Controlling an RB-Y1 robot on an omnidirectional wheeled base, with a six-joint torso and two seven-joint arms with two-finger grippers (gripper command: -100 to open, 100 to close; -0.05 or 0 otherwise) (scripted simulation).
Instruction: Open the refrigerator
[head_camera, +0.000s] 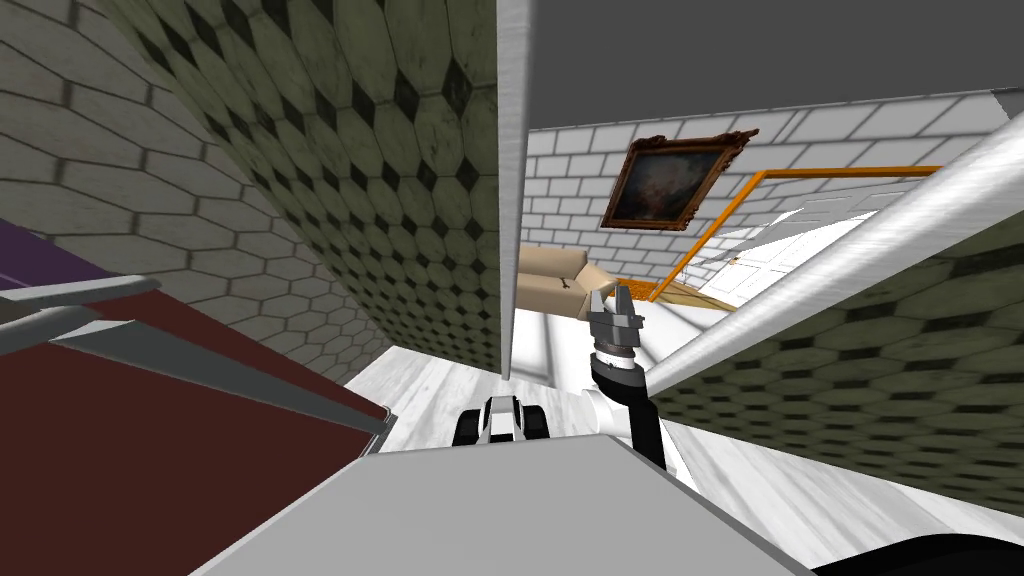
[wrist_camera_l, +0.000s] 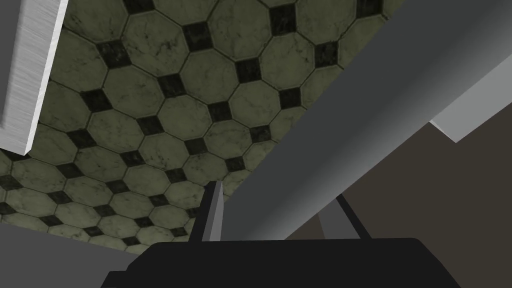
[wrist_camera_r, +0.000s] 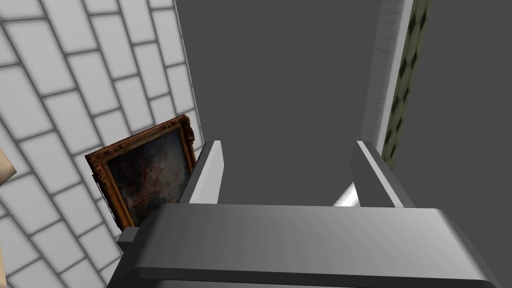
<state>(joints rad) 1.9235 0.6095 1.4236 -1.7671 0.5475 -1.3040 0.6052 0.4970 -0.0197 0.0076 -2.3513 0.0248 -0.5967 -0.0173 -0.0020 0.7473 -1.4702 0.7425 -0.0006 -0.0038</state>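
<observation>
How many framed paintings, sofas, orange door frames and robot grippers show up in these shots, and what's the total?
Framed painting: 1
Beige sofa: 1
Orange door frame: 1
Grippers: 2, the right gripper and the left gripper
Total: 5

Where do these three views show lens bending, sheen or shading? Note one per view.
Head view: the wide lens curves the tiled wall; left wrist view: shading grades across the grey bar; right wrist view: sheen bands the right gripper's body.
</observation>
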